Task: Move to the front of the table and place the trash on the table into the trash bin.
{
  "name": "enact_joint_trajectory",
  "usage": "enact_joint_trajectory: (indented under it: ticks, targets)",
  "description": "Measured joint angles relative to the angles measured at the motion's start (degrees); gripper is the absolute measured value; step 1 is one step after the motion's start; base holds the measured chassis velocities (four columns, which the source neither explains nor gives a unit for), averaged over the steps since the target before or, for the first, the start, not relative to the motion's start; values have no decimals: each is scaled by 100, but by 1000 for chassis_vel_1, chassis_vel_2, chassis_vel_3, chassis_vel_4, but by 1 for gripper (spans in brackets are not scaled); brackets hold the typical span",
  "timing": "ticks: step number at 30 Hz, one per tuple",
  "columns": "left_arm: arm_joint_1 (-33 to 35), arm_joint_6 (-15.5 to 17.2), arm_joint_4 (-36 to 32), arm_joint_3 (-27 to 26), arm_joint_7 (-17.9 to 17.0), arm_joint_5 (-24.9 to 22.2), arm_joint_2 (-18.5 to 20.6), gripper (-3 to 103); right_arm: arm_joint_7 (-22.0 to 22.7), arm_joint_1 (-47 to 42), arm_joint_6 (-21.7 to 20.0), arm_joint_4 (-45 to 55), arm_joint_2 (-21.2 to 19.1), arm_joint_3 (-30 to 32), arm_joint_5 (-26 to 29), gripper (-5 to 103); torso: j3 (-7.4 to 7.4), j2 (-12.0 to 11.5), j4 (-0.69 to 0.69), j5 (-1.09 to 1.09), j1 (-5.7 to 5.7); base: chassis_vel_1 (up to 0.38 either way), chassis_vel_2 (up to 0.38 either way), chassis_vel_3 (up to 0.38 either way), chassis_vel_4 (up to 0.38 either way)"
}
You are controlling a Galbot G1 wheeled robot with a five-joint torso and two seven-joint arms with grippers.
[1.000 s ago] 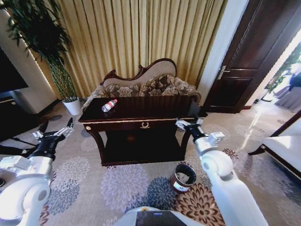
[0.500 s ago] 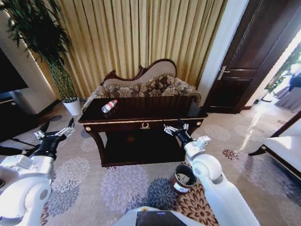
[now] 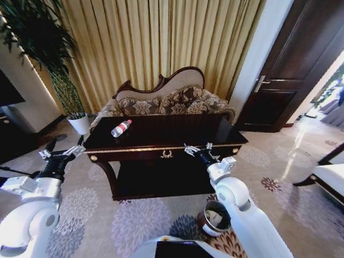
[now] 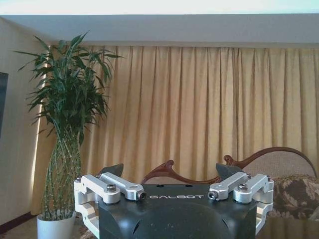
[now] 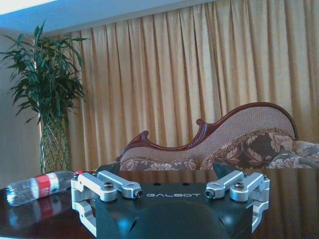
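You're at the table [image 3: 161,141] front, reaching: the right gripper [image 3: 196,148] hovers spread at its front edge, the plastic bottle [image 3: 121,128] lying at ten o'clock. Next calls for crossing to it (left gripper [image 3: 62,152] idle, spread, off the table's left end); the trash bin [image 3: 215,217] waits at five o'clock.

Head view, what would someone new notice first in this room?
Likely the dark glossy table at the centre, with a plastic bottle lying on its side near the far left corner. The right tool, open, hovers at the table's front edge, and the round bin stands on the carpet beside that arm.
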Motion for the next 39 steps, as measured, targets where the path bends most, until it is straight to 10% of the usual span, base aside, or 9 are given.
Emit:
enact_joint_trajectory:
  ticks: [13, 27, 39]
  targets:
    - [-12, 11, 29, -16, 3, -17, 31, 100, 0, 35, -20, 72, -21, -162, -55, 100, -4, 6, 2, 0, -9, -49, 39, 37, -22]
    - [-432, 830, 681, -257, -489, -518, 1485, 100, 0, 335, -176, 152, -520, 379, 544, 100, -2, 1, 0, 0, -3, 0, 0, 0, 0]
    - [-1526, 553, 2628, -54, 708, -2598, 2917, 100, 0, 160, -73, -46, -508, 845, 543, 100, -1, 1, 0, -1, -3, 0, 0, 0, 0]
